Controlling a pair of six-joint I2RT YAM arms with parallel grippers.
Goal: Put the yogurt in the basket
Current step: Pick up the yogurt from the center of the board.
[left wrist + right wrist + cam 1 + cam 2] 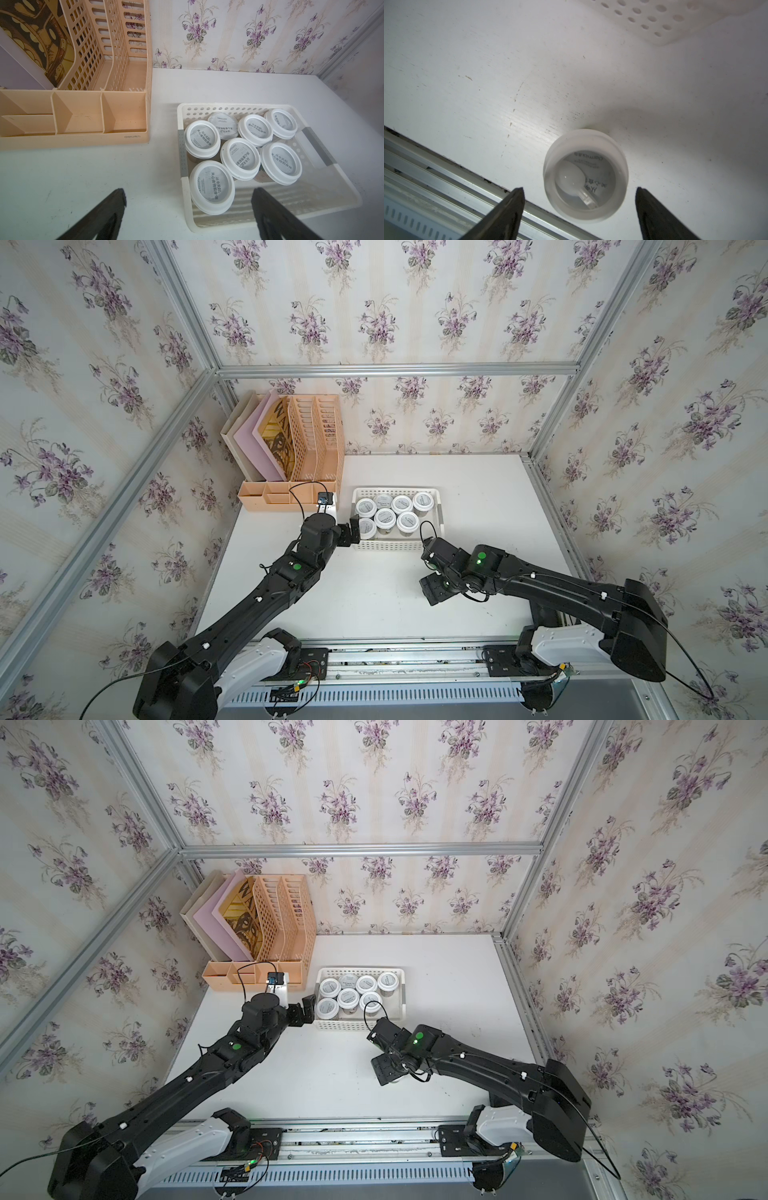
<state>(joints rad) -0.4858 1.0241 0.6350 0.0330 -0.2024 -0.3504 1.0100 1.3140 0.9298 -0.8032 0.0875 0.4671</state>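
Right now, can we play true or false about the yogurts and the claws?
1. Seven cups sit in the basket. True.
2. Another cup stands on the table, outside the basket. True.
3. The right claw is squeezing that cup. False: it is open, with a finger on each side, not touching it.
4. The left claw holds a cup. False: it is open and empty, by the basket's end.
5. The organizer is blue. False: it is peach.
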